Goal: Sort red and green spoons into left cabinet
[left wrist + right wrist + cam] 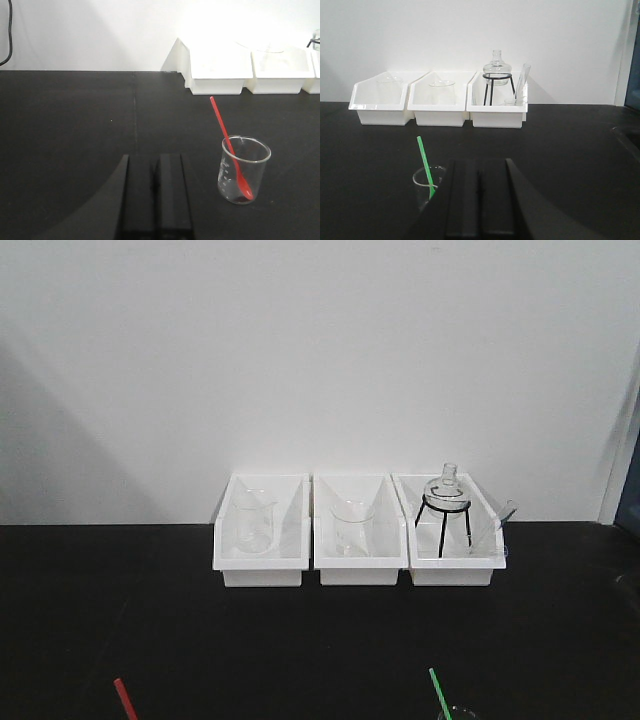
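Both pincers sat closest to their wrist cameras: the left pincer (155, 162) and the right pincer (480, 167) were each pressed narrow, with nothing between the fingers. Just beyond them on the black bench (300, 640), the red spoon (226, 137) leaned in a glass beaker (255, 175) and the green spoon (424, 160) in a second beaker (420, 182), both ungrasped. Farther back, three white bins (360, 568) of glassware stood against the wall. No cabinet showed, so the sorting looked wholly undone.
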Motion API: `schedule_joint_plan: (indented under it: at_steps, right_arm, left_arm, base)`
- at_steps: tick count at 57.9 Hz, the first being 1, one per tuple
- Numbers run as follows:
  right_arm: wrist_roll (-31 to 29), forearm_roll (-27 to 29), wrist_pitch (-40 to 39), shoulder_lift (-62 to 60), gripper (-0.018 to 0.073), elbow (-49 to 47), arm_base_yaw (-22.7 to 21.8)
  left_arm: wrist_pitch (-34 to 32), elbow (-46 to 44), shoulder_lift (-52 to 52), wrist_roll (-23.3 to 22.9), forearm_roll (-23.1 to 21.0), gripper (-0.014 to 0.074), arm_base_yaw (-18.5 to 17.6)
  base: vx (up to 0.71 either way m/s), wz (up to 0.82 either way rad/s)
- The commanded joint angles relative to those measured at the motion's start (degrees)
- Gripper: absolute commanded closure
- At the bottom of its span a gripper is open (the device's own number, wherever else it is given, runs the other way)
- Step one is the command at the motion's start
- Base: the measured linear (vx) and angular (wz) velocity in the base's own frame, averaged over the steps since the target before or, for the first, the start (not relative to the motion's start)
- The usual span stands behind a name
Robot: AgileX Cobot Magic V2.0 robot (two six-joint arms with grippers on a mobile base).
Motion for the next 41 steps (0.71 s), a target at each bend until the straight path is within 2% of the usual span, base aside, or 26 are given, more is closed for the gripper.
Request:
schedule_joint_plan:
  at_steps: [1, 41]
  right_arm:
    - [0.1, -0.2, -4.6, -0.7, 0.0564, 0.6, 0.0]
    - [0.1, -0.2, -4.6, -0.7, 0.0564, 0.6, 0.0]
  left_arm:
    - [-4.5, 0.0, -1.1, -0.3, -0.6, 0.0594, -0.1]
    - [-4.5, 0.0, -1.1, -0.3, -0.6, 0.0594, -0.1]
  base:
    - [0.00, 0.00]
    - [0.00, 0.00]
